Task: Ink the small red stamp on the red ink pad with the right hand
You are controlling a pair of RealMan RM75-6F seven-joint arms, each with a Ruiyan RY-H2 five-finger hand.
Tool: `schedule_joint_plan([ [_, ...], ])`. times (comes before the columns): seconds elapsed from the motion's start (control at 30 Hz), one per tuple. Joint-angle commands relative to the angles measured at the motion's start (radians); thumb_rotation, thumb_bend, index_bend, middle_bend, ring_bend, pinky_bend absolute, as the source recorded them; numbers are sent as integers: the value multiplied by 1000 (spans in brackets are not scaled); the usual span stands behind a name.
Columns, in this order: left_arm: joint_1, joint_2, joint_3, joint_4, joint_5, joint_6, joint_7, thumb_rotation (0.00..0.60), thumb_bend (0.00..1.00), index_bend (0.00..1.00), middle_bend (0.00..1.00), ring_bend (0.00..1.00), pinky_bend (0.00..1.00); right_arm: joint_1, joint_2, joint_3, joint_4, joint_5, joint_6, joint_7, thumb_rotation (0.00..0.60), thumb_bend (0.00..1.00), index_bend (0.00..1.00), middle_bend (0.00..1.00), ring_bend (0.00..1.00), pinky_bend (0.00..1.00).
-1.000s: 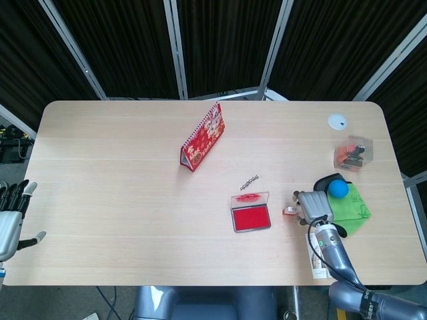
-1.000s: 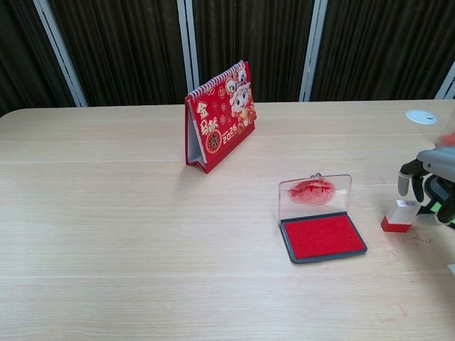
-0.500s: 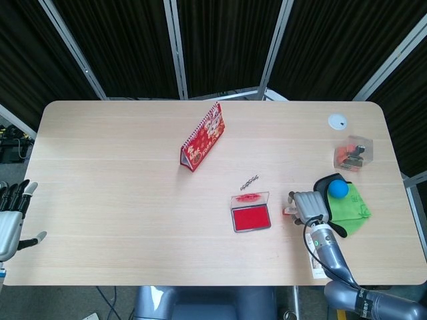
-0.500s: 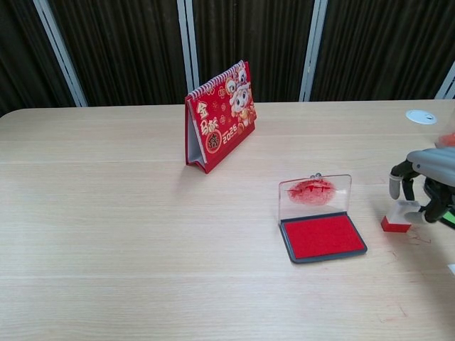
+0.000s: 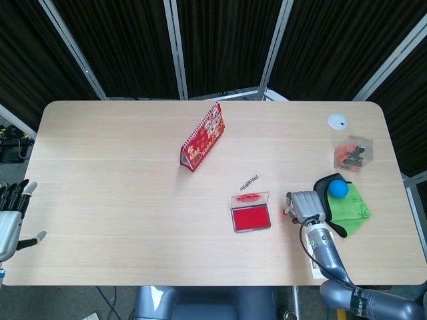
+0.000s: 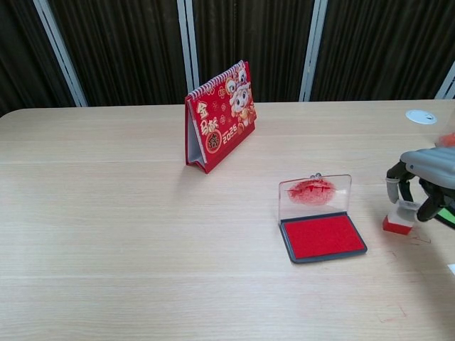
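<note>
Gripping the stamp [image 6: 397, 222] is only partly done: the right robot hand [image 6: 419, 186] is curled over it, fingers at its top, hold unconfirmed. Stamp sits on the worktop [image 6: 142, 234] just right of the pad [image 6: 322, 236]. Tipping or slip is risked if lifted off-centre.

Right hand [image 6: 425, 181] low over the tabletop [image 6: 142, 234], palm down, fingers [image 6: 393, 186] curled downward; left hand [image 5: 9, 223] off the near-left edge, fingers spread, holding nothing.
</note>
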Motion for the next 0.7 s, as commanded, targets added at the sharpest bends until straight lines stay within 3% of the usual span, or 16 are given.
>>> schedule_joint_plan([
  [0.03,0,0,1,0,0,0,0,600,0,0,0,0,0,2,0,-2,1,-1,1,2,600,383,529,577,803,1000],
  [0.3,-2,-1,1,1,-4,-3,4,600,0,0,0,0,0,2,44,-9,-55,-72,17,48,600,406,546,597,803,1000],
  [0.5,-5,-3,2,0,-8,-8,10,600,0,0,0,0,0,6,131,-40,-147,-267,10,147,600,408,546,598,802,1000],
  [0.7,-7,-6,3,1,-11,-12,16,600,0,0,0,0,0,25,164,-73,-154,-450,3,244,600,416,550,600,803,1000],
])
